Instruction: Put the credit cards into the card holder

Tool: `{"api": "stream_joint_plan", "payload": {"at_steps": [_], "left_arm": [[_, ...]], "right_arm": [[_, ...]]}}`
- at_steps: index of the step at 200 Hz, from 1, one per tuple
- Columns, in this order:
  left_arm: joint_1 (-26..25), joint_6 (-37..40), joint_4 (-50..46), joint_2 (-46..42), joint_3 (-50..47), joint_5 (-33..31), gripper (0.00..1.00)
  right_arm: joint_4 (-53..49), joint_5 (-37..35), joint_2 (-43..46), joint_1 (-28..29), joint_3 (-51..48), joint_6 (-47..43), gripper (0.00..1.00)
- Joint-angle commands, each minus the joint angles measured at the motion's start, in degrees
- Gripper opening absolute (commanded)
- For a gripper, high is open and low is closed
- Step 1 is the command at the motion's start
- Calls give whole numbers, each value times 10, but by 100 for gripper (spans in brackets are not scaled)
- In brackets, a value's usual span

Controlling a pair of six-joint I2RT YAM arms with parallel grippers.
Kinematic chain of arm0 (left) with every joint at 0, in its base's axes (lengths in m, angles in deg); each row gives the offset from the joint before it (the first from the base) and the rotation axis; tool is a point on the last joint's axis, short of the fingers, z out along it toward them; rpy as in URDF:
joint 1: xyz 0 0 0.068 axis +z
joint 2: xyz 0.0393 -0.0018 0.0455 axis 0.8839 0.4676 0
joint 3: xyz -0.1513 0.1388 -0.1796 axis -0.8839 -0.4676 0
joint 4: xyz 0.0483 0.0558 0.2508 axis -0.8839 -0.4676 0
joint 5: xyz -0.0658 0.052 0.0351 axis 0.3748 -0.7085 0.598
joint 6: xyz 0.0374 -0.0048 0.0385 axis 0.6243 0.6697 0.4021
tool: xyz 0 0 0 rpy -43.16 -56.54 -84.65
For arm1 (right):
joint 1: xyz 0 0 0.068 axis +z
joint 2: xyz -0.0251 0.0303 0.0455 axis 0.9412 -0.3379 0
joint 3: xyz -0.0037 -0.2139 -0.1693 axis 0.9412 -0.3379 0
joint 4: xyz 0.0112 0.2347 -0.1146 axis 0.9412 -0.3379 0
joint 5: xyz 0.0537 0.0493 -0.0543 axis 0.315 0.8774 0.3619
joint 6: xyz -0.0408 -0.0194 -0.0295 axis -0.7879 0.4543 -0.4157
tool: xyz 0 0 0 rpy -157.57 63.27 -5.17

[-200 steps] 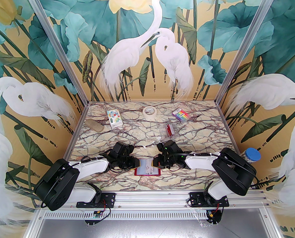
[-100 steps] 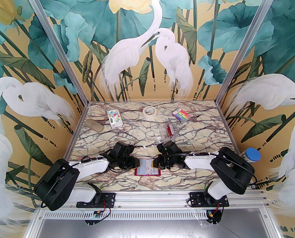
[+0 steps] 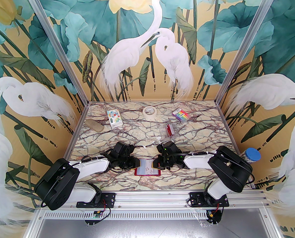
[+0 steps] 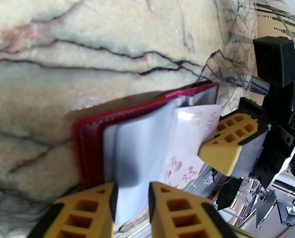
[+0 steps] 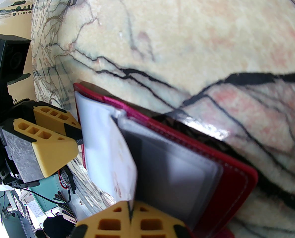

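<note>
Right hand (image 5: pixel 131 212), clenched on a pale credit card (image 5: pixel 112 157), holds it with the far end tucked among the clear sleeves of the open card holder (image 5: pixel 236 177). Left hand (image 4: pixel 132 199), opposite, is parted around those sleeves at their other edge. Card holder lies on the worktop (image 3: pixel 147 133) between both hands.

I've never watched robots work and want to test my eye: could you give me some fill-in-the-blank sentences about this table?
1. The card holder lies ____ on the table, its clear sleeves showing.
2. The right gripper is shut on a pale card printed with the letters ____.
3. The jar on the right has a ____ lid.

Missing words: open; VIP; blue.
</note>
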Motion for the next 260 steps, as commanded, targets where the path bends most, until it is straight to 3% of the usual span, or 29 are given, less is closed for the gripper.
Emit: {"api": "stream_joint_plan", "payload": {"at_steps": [1, 260], "left_arm": [[-7, 13, -38, 16, 1, -38, 29], [-19, 21, -74, 26, 18, -68, 28]], "right_arm": [[-26, -14, -16, 4, -7, -10, 0], [-55, -17, -18, 5, 11, -32, 3]]}}
